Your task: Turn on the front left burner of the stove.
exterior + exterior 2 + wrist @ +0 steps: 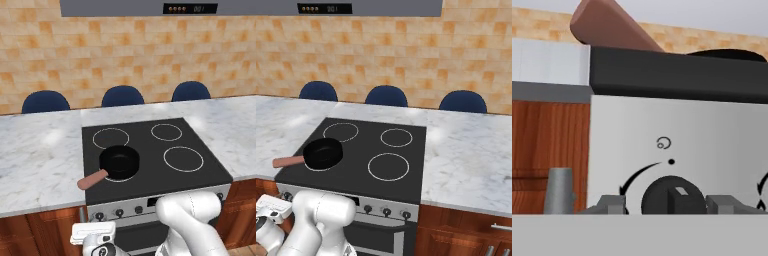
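Fingertips (612, 204) of the open gripper (669, 206) are set astride the knob (673, 196) at 6 o'clock below the pan-covered front left burner (120, 165), so closing and twisting is judged next.

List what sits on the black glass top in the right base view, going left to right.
Frying pan on the front left burner → back left ring → front right ring → back right ring.
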Robot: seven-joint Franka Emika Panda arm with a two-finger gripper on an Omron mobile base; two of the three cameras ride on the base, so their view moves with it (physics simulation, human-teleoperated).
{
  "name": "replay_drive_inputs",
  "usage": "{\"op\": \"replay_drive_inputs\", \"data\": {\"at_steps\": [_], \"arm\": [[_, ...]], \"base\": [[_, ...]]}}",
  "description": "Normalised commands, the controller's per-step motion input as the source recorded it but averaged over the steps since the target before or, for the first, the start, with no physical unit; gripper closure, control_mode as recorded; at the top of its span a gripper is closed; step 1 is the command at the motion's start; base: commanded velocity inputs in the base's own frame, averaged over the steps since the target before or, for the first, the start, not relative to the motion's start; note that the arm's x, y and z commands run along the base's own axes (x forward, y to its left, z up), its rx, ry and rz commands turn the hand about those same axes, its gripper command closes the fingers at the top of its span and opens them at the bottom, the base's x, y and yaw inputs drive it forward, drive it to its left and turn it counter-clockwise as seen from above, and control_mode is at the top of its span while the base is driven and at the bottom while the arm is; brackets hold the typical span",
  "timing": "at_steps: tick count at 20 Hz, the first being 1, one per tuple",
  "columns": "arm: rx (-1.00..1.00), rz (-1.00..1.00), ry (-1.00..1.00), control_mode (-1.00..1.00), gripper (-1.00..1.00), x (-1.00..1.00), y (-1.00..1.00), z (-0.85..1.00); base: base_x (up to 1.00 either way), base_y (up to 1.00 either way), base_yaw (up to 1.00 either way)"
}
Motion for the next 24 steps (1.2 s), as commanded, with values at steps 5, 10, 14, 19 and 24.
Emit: {"op": "replay_drive_inputs", "data": {"at_steps": [5,10,14,19,24], "arm": [[0.05,0.00,0.00,-1.00,-1.00,0.36,0.00,-0.19],[0.01,0.00,0.03,-1.00,1.00,0.33,0.00,-0.24],[0.00,0.00,0.08,-1.00,1.00,0.14,0.00,-0.09],[0.00,0.00,0.01,-1.00,1.00,0.00,0.00,0.00],[-0.01,0.00,0.04,-1.00,1.00,0.00,0.00,-0.05]], "base": [[0.00,0.00,0.00],[0.00,0.00,0.00],[0.00,0.00,0.00],[0.00,0.00,0.00],[0.00,0.00,0.00]]}}
